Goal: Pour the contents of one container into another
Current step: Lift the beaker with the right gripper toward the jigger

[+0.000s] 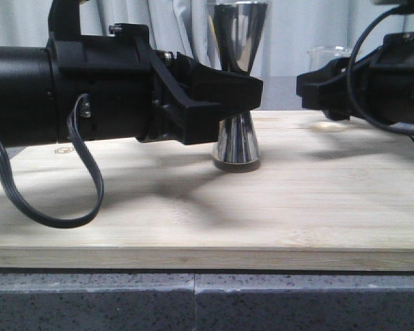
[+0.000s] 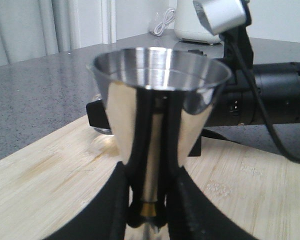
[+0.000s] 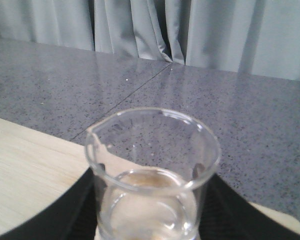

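one steel jigger (image 1: 237, 83), one glass beaker (image 3: 152, 175), one wooden board (image 1: 262, 214), two arm tools (image 1: 252, 89) (image 1: 305, 84).

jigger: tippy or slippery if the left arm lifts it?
The jigger is probably top-heavy: wide cup, narrow waist, small base. Polished steel looks slippery, though the left gripper sits at the waist, so the flare may stop it sliding.

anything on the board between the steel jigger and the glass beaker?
Bare wooden board between the shiny steel hourglass jigger and the small clear glass beaker, per the front view; only shadows there.
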Controlling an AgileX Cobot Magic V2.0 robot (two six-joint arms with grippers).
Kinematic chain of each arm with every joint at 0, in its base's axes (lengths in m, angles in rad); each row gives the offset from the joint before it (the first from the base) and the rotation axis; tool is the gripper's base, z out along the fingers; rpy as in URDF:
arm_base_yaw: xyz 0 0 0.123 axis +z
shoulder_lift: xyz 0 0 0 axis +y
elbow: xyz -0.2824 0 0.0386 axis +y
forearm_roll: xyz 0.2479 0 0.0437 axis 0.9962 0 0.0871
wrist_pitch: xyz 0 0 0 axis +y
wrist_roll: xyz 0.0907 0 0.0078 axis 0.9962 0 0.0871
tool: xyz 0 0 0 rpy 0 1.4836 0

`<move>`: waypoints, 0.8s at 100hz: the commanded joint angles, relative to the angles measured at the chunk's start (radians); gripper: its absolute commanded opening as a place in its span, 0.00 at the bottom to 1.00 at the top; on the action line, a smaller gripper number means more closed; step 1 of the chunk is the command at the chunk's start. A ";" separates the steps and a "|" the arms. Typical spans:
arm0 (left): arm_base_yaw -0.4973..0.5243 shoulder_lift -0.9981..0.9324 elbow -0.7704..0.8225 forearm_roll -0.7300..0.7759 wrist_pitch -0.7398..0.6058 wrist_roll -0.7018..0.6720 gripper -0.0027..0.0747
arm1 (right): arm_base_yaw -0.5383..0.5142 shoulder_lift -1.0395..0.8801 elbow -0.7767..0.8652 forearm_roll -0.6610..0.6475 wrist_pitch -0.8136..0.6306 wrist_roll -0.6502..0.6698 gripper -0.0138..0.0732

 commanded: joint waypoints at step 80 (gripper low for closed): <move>0.001 -0.031 -0.026 -0.005 -0.085 -0.013 0.01 | 0.018 -0.474 -0.194 -0.240 0.538 -0.014 0.38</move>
